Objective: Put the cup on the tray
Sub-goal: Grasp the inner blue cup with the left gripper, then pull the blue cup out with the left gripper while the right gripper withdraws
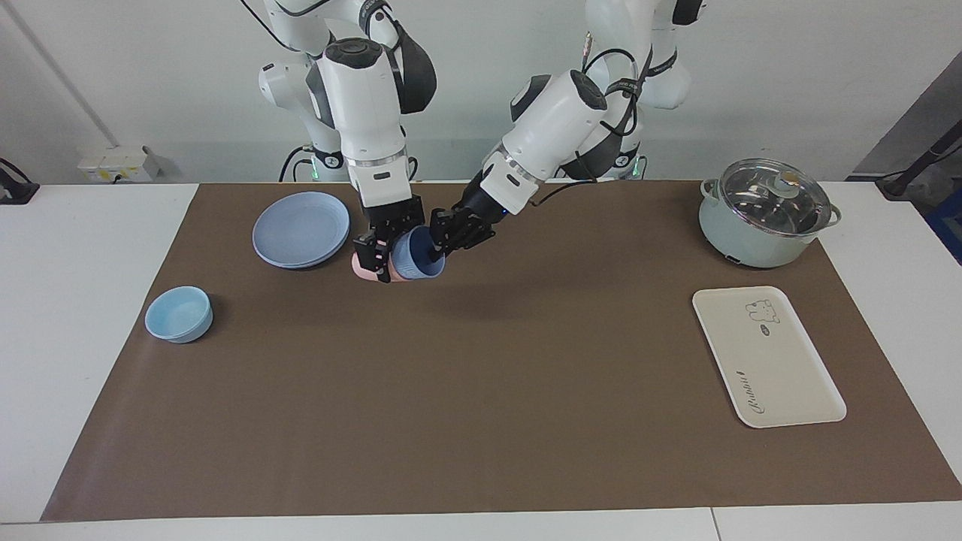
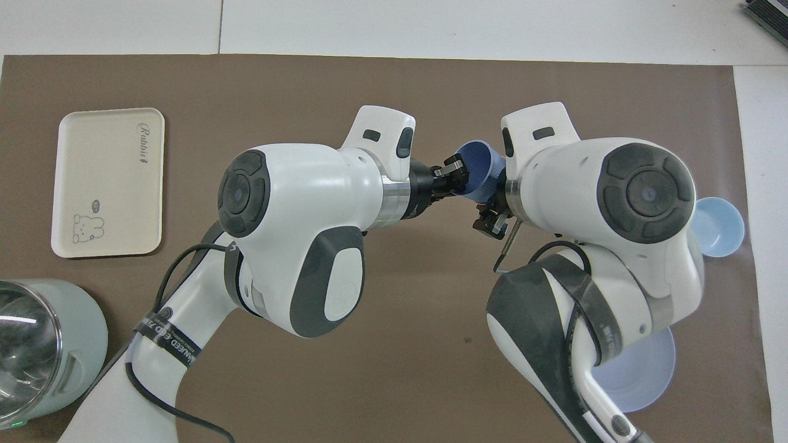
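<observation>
Dial laid on the mat, 12 o'clock pointing away from the robots.

1. Pot: pale green, glass lid on. At 8 o'clock, nearest the robots.
2. Plate: round, blue. At 4 o'clock, about as near as the pot.
3. Right end effector: over the mat, well beyond the plate, toward its 11 o'clock side. Clamped on the pink cup, which is tipped on its side.
4. Cup: periwinkle blue, nested in the pink cup, mouth turned toward the left arm. Off the mat, well apart from the tray.
5. Left end effector: reaches in from 9 o'clock. Fingers pinched on the cup's rim, one inside the mouth.
6. Bowl: light blue, shallow. At 3 o'clock, at the mat's edge.
7. Tray: cream, rounded corners, bare. At 9 o'clock. Cartoon animal print at its nearer end. Cursive "Rabbit" at its farther end.
8. Tabletop: white, showing around the brown mat.
9. Black band on the left arm: white lettering, only partly legible.
</observation>
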### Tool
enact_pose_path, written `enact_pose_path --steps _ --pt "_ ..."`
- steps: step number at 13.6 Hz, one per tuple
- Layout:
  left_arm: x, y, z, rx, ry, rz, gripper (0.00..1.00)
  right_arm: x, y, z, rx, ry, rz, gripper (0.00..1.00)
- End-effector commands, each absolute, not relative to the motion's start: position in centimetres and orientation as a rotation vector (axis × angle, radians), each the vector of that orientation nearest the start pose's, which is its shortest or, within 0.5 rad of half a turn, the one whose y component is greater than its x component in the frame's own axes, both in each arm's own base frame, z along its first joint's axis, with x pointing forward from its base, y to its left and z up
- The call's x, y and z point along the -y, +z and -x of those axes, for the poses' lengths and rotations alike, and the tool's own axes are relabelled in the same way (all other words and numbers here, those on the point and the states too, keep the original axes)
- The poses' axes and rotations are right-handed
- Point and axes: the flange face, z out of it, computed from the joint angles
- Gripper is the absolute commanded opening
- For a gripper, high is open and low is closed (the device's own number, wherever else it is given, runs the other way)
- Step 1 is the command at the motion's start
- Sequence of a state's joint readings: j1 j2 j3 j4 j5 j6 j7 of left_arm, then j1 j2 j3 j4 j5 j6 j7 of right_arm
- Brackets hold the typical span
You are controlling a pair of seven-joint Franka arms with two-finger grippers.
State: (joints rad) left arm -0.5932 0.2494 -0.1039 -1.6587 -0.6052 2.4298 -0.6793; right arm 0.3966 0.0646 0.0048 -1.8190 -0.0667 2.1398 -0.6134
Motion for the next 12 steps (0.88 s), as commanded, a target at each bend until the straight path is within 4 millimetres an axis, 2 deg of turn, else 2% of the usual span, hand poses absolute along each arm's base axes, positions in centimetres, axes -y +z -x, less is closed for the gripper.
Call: enact_pose_path --steps 1,3,6,7,8,10,11,12 --pt "42.1 54.8 -53.3 -0.418 0.058 -2.342 0.00 -23.3 52.4 -56.3 1.581 -0.423 2.807 0.00" --pt "39.9 56.3 -55.5 -0.464 0.039 -2.310 0.00 -23.2 52.4 -56.3 1.579 -0.423 2.808 0.00" --pt "35.1 60.5 -58.1 -0.487 0.043 -2.301 0.00 -22.6 52.4 -56.6 1.543 -0.422 2.812 0.00" --pt "32.6 61.2 -59.2 -0.520 0.055 -2.299 0.00 -22.3 52.4 -56.7 1.534 -0.425 2.815 0.00" --pt "29.8 62.4 -59.8 -0.546 0.066 -2.305 0.00 -21.4 52.5 -57.0 1.488 -0.427 2.833 0.00" --pt "23.8 63.7 -61.3 -0.574 0.189 -2.409 0.00 -17.3 52.9 -58.7 1.262 -0.488 2.823 0.00" --pt "20.9 64.2 -61.8 -0.569 0.291 -2.489 0.00 -16.2 52.8 -59.4 1.211 -0.560 2.786 0.00" --pt "18.2 63.8 -62.5 -0.555 0.372 -2.574 0.00 -14.3 52.7 -60.1 1.169 -0.622 2.768 0.00"
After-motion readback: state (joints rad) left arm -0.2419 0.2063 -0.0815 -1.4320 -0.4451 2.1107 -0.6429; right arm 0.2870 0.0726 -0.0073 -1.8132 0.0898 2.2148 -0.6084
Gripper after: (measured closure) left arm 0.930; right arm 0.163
